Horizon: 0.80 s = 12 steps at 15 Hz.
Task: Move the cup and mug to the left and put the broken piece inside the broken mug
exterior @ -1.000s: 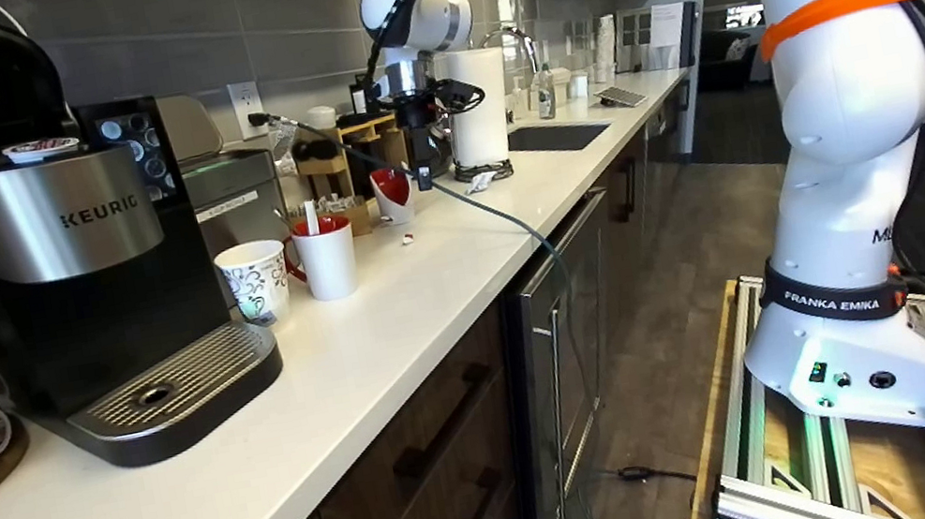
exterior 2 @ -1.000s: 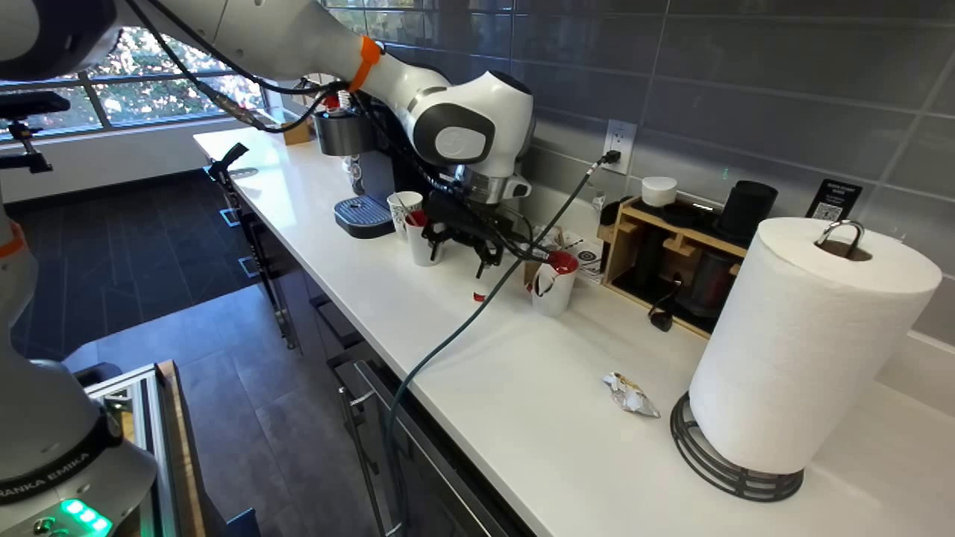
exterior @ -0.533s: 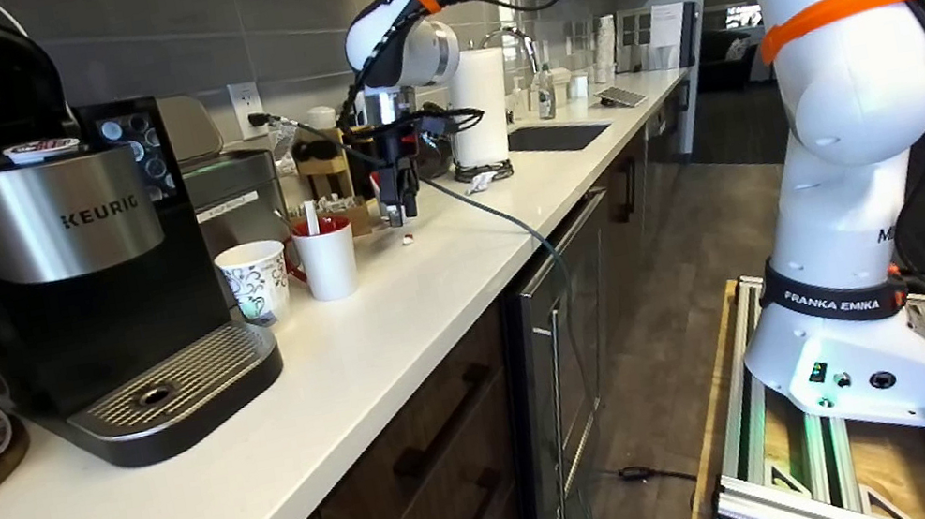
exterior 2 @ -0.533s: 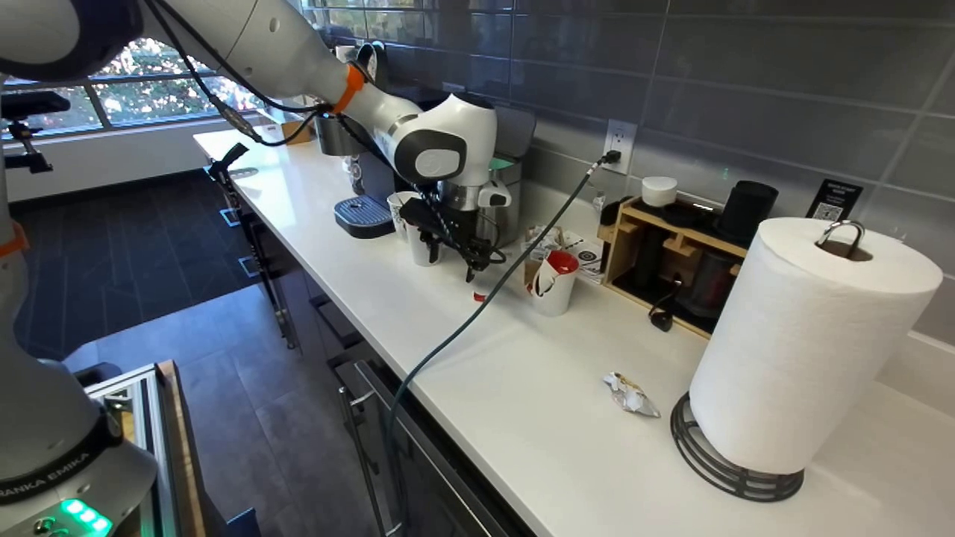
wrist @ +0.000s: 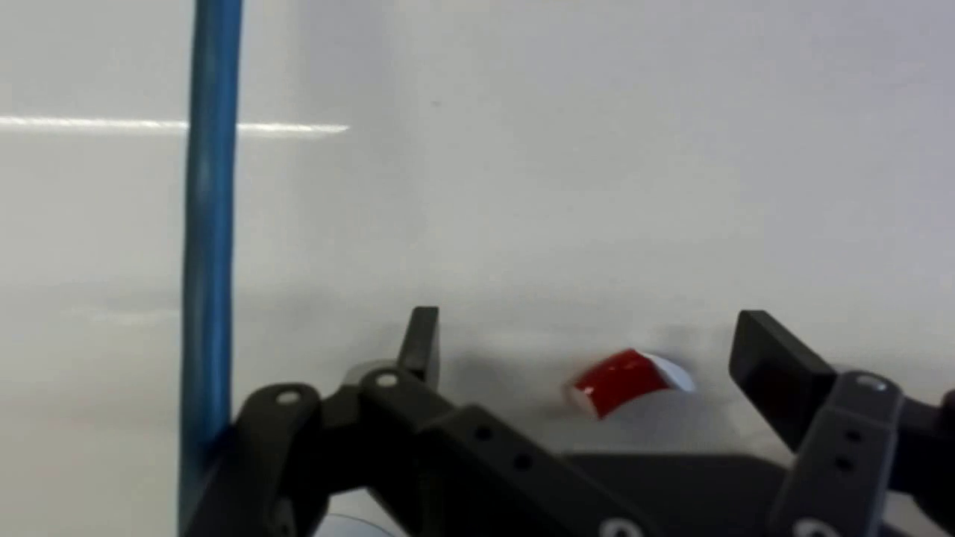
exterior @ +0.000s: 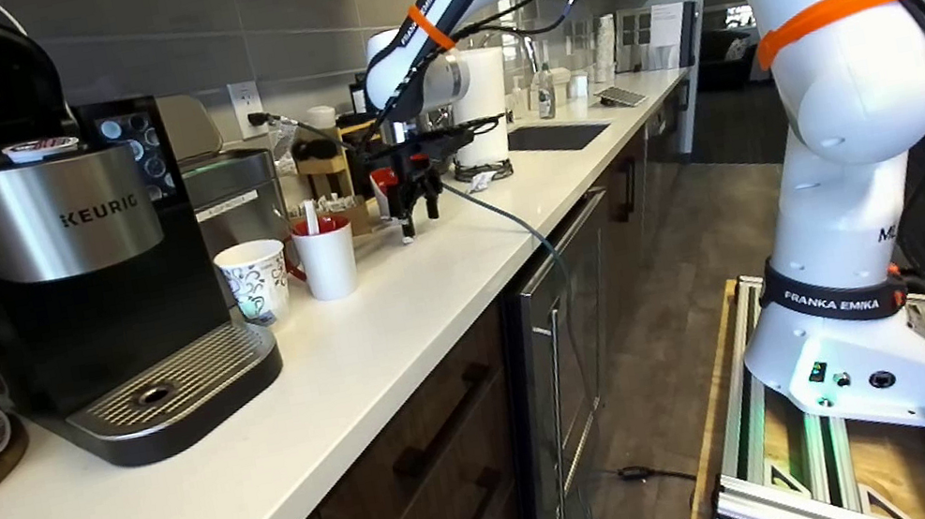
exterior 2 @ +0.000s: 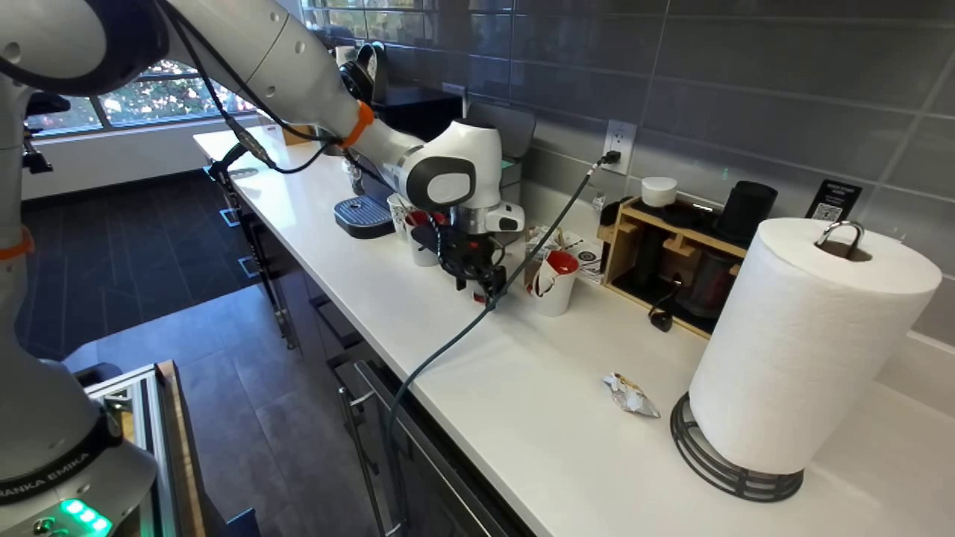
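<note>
The broken piece (wrist: 623, 380), red on one face and white on the other, lies on the counter between the spread fingers of my gripper (wrist: 586, 335), touching neither. In an exterior view my fingertips hang low over it. The broken mug (exterior 2: 554, 292), white with a red inside and a jagged gap in its wall, stands upright beside the gripper. A patterned paper cup (exterior: 255, 282) with a teal mark stands by the coffee machine. Touching or nearly touching it is a white mug (exterior: 330, 262) with a red inside and handle, holding a white stick.
A taut blue-green cable (exterior 2: 448, 347) runs from the wall outlet across the counter, close beside the gripper. The coffee machine (exterior: 93, 267) stands past the cup. A wooden organizer (exterior 2: 634, 265), a paper-towel roll (exterior 2: 802, 350) and a crumpled wrapper (exterior 2: 630, 394) occupy the opposite side.
My gripper has come down toward the counter and turned, so that it now straddles the broken piece. It has stayed open. Cup, mug, broken mug and piece have not moved.
</note>
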### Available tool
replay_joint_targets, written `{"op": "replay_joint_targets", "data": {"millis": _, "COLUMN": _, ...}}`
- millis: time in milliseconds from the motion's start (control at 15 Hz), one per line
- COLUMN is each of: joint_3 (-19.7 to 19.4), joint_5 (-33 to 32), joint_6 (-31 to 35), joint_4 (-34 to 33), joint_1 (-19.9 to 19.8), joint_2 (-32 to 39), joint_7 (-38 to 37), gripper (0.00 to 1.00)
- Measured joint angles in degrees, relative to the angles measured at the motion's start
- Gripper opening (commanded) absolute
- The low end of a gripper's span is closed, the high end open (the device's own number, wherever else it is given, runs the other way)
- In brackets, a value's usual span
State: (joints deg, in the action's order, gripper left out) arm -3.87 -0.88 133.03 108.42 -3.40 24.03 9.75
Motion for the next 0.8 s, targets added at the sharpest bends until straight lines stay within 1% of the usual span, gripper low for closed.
{"op": "replay_joint_targets", "data": {"millis": 133, "joint_3": -1.74, "joint_5": -1.91, "joint_6": -0.63, "joint_4": -0.10, "joint_1": 0.03, "joint_2": 0.22, "joint_7": -5.50, "gripper": 1.00}}
{"op": "replay_joint_targets", "data": {"millis": 200, "joint_3": -1.99, "joint_5": -1.91, "joint_6": -1.53, "joint_4": -0.21, "joint_1": -0.15, "joint_2": 0.19, "joint_7": -6.83, "gripper": 1.00}}
{"op": "replay_joint_targets", "data": {"millis": 400, "joint_3": -0.90, "joint_5": -0.81, "joint_6": -1.92, "joint_4": -0.28, "joint_1": -1.22, "joint_2": -0.34, "joint_7": -4.90, "gripper": 1.00}}
{"op": "replay_joint_targets", "data": {"millis": 533, "joint_3": -0.85, "joint_5": -0.85, "joint_6": -2.78, "joint_4": -0.48, "joint_1": -1.21, "joint_2": -0.40, "joint_7": -5.66, "gripper": 1.00}}
{"op": "replay_joint_targets", "data": {"millis": 800, "joint_3": -2.28, "joint_5": -2.88, "joint_6": -10.73, "joint_4": -2.78, "joint_1": 0.52, "joint_2": -0.20, "joint_7": -17.54, "gripper": 1.00}}
